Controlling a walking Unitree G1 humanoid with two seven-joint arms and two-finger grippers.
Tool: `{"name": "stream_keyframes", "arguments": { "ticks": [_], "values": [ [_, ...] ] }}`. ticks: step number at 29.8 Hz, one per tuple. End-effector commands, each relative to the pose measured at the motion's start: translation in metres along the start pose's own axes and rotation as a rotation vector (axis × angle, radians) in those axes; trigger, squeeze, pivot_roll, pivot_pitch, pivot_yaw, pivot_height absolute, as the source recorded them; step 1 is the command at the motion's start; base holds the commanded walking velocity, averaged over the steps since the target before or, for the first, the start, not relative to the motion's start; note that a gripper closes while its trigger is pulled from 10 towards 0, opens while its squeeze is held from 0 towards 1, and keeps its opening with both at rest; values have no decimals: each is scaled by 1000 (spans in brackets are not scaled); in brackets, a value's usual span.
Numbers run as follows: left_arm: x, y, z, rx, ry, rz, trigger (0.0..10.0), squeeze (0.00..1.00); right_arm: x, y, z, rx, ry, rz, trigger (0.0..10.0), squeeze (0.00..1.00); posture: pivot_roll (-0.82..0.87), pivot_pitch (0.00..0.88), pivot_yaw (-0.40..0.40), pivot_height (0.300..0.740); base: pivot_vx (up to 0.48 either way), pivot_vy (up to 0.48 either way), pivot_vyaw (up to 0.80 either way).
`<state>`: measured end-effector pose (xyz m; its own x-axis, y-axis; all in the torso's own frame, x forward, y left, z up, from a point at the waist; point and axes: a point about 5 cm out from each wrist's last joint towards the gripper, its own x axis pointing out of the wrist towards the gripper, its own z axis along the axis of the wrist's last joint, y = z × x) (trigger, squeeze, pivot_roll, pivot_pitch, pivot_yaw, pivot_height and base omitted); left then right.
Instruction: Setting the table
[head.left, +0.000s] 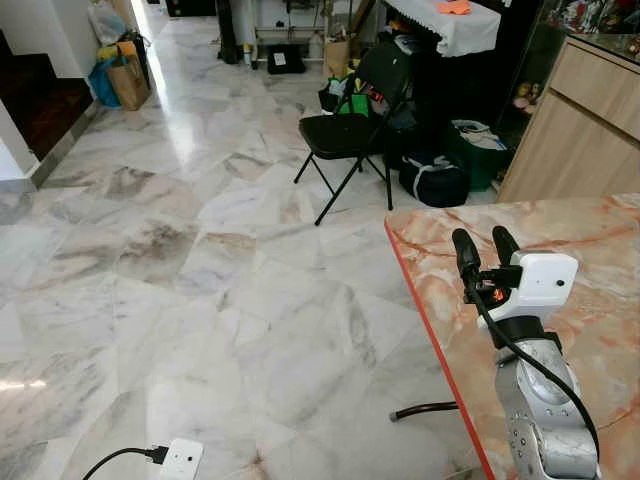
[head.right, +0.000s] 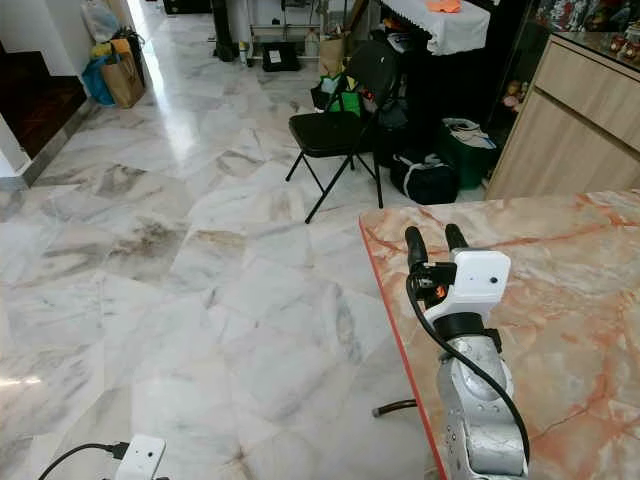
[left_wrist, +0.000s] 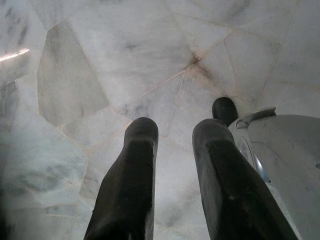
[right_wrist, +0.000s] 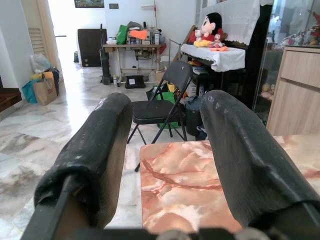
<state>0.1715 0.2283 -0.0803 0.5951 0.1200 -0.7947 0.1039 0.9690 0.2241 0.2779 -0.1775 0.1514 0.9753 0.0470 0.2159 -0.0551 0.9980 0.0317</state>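
The right gripper (head.left: 486, 246) hovers above the table (head.left: 600, 250) corner, fingers parted and holding nothing; the left gripper (left_wrist: 175, 150) hangs parted and unladen over the floor (head.left: 200, 260).

No readable text, label, brand, number or sign on anything here.

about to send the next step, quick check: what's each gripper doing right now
Left gripper: open, holding nothing, hanging over the marble floor.
Right gripper: open, holding nothing, raised above the table.
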Motion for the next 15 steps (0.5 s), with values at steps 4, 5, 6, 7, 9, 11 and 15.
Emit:
{"name": "stream_keyframes", "arguments": {
  "ticks": [4,5,6,7,9,11,15],
  "values": [
    [-1,1,-3,8,11,-2,10000,0,-1,-2,0,9,4,-11,10000,0,40,0,0,740,0,0,0],
    [-1,1,-3,8,11,-2,10000,0,-1,-2,0,9,4,-11,10000,0,40,0,0,740,0,0,0],
    [-1,1,-3,8,11,-2,10000,0,-1,-2,0,9,4,-11,10000,0,40,0,0,740,0,0,0],
    [-1,1,-3,8,11,-2,10000,0,-1,-2,0,9,4,-11,10000,0,40,0,0,740,0,0,0],
    [-1,1,-3,9,11,-2,10000,0,-1,-2,0,9,9,-12,10000,0,0,0,0,740,0,0,0],
    [0,1,4,0,-31,-20,10000,0,-3,-4,-2,1,0,-18,10000,0,42,0,7,740,0,0,0],
    [0,1,7,-2,-50,-28,10000,0,-3,-4,-3,-1,-6,-21,10000,0,42,0,7,740,0,0,0]
  ]
}}
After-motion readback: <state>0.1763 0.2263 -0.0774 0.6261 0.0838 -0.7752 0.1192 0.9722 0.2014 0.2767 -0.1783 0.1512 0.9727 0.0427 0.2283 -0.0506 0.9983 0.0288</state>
